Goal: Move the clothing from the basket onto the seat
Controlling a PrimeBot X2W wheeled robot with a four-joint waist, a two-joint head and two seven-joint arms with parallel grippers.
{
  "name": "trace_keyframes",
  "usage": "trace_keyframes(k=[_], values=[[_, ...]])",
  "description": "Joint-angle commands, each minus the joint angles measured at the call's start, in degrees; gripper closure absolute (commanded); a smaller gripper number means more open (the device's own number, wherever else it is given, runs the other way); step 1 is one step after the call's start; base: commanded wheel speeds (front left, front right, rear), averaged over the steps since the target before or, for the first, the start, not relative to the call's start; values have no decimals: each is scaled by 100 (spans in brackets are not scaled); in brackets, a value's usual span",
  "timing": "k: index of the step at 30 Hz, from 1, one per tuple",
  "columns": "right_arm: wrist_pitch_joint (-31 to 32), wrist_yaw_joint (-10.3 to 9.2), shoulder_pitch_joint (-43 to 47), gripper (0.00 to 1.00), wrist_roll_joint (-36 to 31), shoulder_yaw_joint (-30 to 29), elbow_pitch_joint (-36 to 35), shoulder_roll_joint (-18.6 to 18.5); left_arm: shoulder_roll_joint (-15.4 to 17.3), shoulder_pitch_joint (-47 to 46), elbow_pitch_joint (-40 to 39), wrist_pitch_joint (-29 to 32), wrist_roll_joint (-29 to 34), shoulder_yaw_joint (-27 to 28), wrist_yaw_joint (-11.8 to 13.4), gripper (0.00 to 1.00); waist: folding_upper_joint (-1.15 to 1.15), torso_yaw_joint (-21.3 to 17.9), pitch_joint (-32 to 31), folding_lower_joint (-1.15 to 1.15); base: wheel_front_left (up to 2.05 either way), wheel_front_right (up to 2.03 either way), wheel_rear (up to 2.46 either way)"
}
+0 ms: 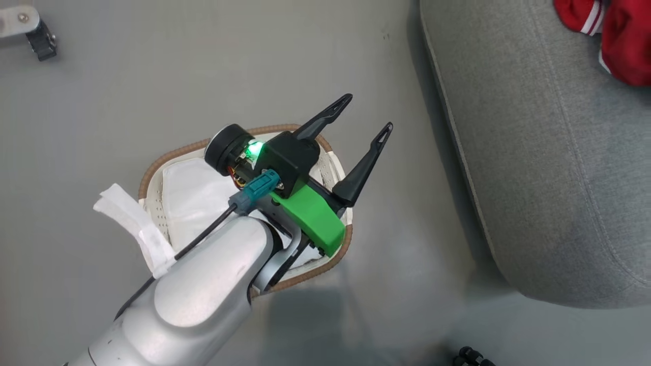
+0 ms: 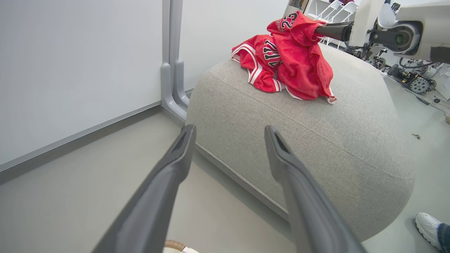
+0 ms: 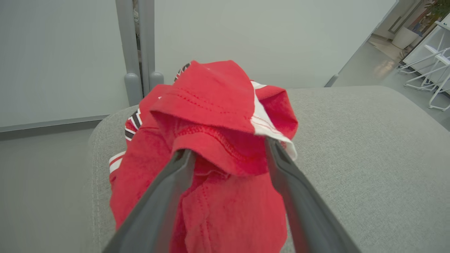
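**The clothing** (image 2: 291, 59): Red garments are bunched in one heap on top of the seat (image 1: 559, 152), well apart from the basket. White-and-black trim and a black "23" are seen on the heap in the left wrist view. Where one piece ends and the other begins cannot be told.

**The seat**: A large rounded grey upholstered cushion with a seam line is set on the grey floor (image 1: 152, 76). In the head view it is placed to the right of the basket, near it and not touching.

**The basket** (image 1: 152, 170): A small oval basket with a brown woven-look rim is stood on the floor. A white liner (image 1: 193, 193) is spread inside it. A crumpled white strip is attached to the left arm's cable at the left of the head view.

**Left tool** (image 1: 368, 111): It is held above the basket, and its fingers are pointed toward the seat. It is released, with the fingers spread wide.

**Right tool** (image 3: 229, 147): It is positioned at the heap on the seat. It is released, with the fingers parted wide. A fold of red cloth is draped over the fingertips and is not pinched.

**Shoe** (image 2: 427, 225): A person's white shoe is seen on the floor beside the seat.

**Wall panels** (image 2: 70, 70): Pale panels joined by a grey post are stood behind the seat.
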Motion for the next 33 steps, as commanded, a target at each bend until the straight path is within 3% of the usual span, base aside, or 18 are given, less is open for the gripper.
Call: trace_keyframes(k=[1, 11, 17, 25, 33], values=[[-45, -7, 164, 0, 85, 119, -82, 5, 55, 98, 47, -61, -70, 43, 39, 0, 0, -154, -348, 0, 0, 0, 0], [-28, -7, 612, 0, 367, 787, -662, -104, 42, 458, 451, -510, -402, 323, 141, 0, 0, 62, -1222, 0, 0, 0, 0], [-156, -7, 842, 0, 322, 843, -856, 80, 86, 741, 744, -785, -582, 601, 256, 0, 0, 421, -1654, 0, 0, 0, 0], [-665, -7, 1419, 0, 348, 624, -1024, 600, 201, 1252, 976, -984, -626, 1077, 517, 0, 0, 950, -2024, 0, 0, 0, 0], [-1023, -7, 2441, 0, 24, 209, -1562, 1497, 159, 2026, 927, -1010, -514, 1932, 703, 0, 0, 1373, -2308, 0, 0, 0, 0]])
